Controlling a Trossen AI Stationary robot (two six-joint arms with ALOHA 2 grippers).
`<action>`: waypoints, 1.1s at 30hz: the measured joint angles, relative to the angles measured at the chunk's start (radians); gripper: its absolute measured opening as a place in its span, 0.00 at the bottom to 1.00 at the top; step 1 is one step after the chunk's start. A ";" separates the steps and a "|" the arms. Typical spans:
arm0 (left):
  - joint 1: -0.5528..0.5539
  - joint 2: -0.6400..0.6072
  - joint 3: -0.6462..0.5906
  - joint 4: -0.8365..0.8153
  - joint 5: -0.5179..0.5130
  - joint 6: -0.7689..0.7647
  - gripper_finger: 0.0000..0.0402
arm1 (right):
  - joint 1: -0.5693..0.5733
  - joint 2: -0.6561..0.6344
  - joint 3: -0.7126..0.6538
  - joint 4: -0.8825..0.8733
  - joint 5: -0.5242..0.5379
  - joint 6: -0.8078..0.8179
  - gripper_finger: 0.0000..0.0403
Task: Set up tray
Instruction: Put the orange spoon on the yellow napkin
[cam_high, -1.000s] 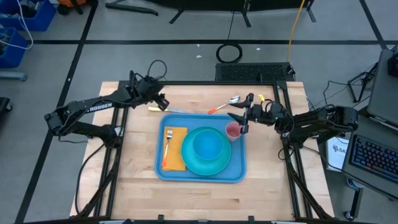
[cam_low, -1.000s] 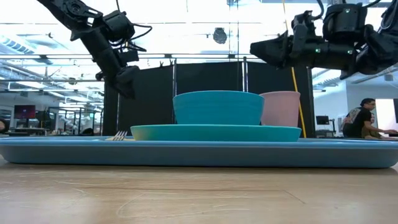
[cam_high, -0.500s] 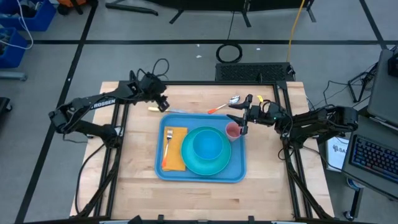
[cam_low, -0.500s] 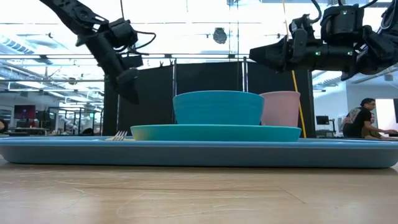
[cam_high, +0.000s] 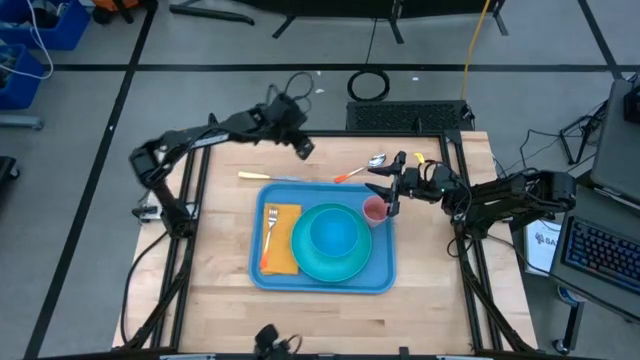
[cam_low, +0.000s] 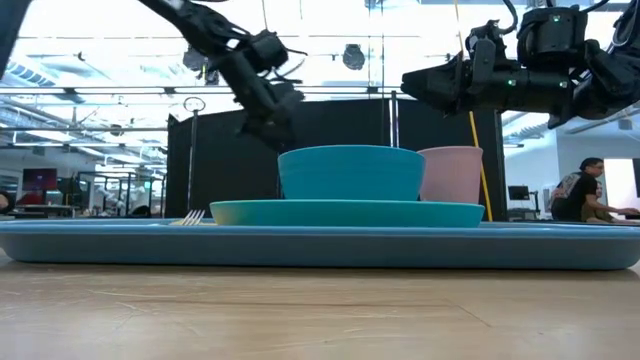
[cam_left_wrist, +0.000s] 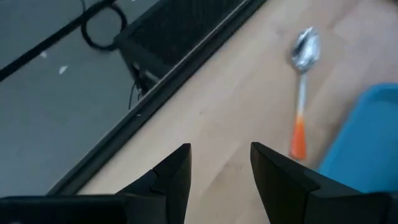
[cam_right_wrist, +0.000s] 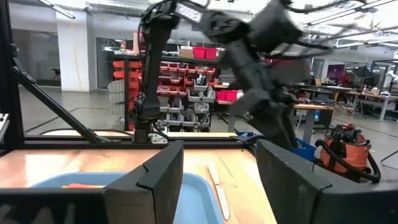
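Centrally on the wooden desk (cam_high: 220, 290) lies the light-blue tray (cam_high: 325, 282), carrying a yellow-orange napkin (cam_high: 282, 252) with a fork (cam_high: 271, 226) on it, a teal plate (cam_high: 340, 262) with a teal bowl (cam_high: 334, 233) in it, and a pink cup (cam_high: 375, 210) at its far right corner. Just beyond the tray's far edge rest an orange-handled spoon (cam_high: 362, 167) and a yellow-handled knife (cam_high: 262, 177). The left hand (cam_high: 303, 147) hangs above the desk's far edge with fingers spread and empty, while the right hand (cam_high: 381, 185) hovers above the cup, also spread wide, gripping nothing.
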 joint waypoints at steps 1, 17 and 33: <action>0.007 0.033 0.046 -0.045 0.014 0.014 0.42 | 0.000 0.000 0.000 0.000 0.000 0.000 0.48; -0.022 0.347 0.379 -0.172 0.236 0.025 0.42 | 0.001 0.000 0.000 -0.011 -0.001 0.025 0.48; -0.101 0.415 0.387 -0.041 0.238 -0.034 0.42 | 0.000 0.000 0.000 -0.021 -0.001 0.014 0.48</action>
